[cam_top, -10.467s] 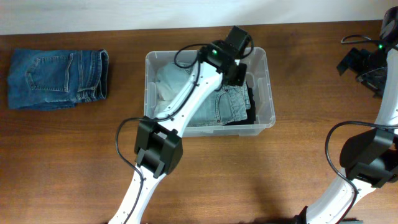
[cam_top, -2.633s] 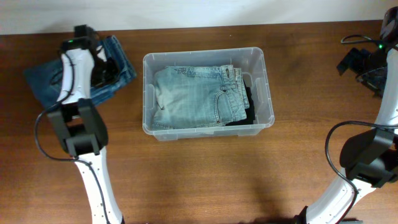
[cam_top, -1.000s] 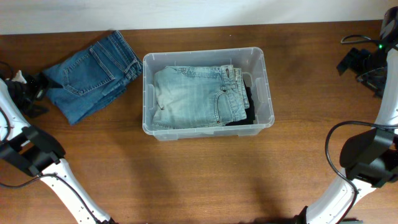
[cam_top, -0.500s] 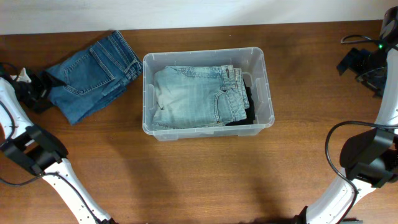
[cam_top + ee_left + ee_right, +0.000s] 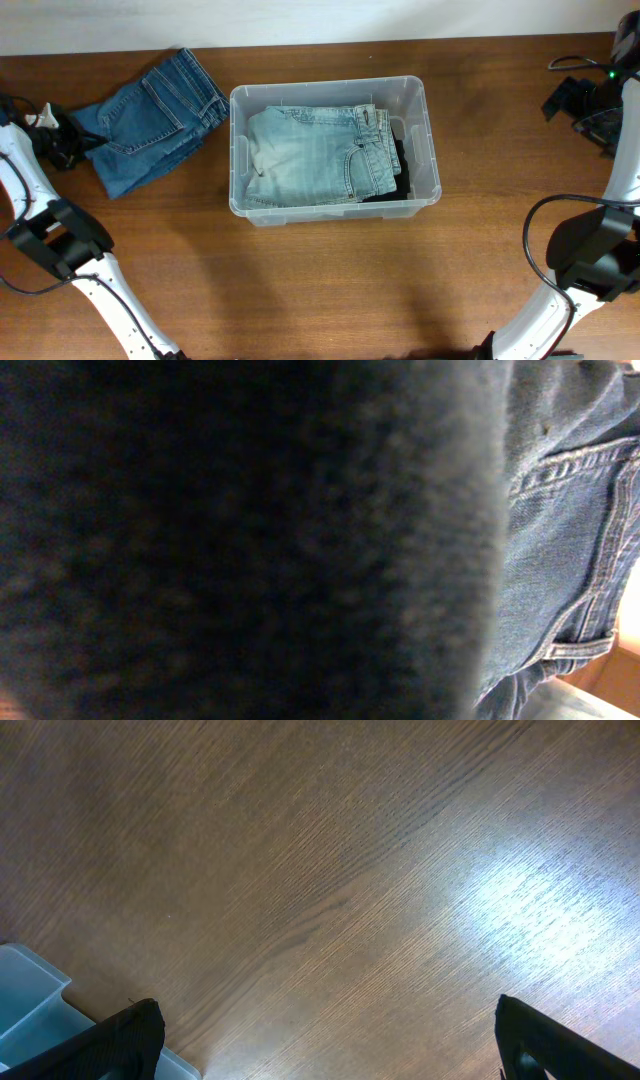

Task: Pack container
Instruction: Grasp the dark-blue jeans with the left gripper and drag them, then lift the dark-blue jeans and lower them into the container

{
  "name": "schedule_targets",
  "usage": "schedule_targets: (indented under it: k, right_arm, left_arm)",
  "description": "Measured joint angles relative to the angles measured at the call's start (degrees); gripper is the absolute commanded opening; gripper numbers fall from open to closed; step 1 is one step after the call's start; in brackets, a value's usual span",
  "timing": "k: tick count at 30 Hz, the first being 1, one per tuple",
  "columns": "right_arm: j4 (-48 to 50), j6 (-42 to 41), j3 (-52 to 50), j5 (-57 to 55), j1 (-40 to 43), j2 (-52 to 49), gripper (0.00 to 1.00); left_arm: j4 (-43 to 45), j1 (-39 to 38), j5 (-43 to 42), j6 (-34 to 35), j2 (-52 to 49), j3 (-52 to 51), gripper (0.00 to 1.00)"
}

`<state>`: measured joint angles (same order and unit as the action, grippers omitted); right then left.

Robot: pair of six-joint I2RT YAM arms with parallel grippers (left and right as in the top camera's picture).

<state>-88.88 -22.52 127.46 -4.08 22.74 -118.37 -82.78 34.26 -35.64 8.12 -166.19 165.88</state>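
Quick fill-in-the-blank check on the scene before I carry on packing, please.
The light-wash jeans lie ___ the container.
The dark blue jeans lie on the table, on the ___ arm's side of the container.
A ___ garment shows under the light-wash jeans at the container's other end.
On the right gripper, the jaws stand ___.
Missing words: inside; left; black; open.

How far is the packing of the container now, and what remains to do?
Done: light jeans lie folded in the container, over a dark garment. In hand: the left claw is at the edge of the dark blue jeans on the table; it grips them. Left: those jeans are not yet in the container. The right claw is open, holding nothing.
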Motion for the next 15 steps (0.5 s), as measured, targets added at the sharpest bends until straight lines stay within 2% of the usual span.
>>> schedule_targets:
  k: [7,11,15]
  right_arm:
    - [-0.02,-0.04,0.00,0.00,0.00,0.00,0.98]
    - [-0.02,-0.02,0.00,0.00,0.00,0.00,0.98]
    - [0.00,0.00,0.00,0.00,0.00,0.00,0.98]
  left_arm:
    - [-1.11,1.29,-6.10,0.02,-0.90,1.70,0.01]
    - [-2.08,1.49,-11.10,0.50,-2.23,9.88,0.01]
    - [-1.40,0.55,-12.59,1.29,1.33,11.50,0.01]
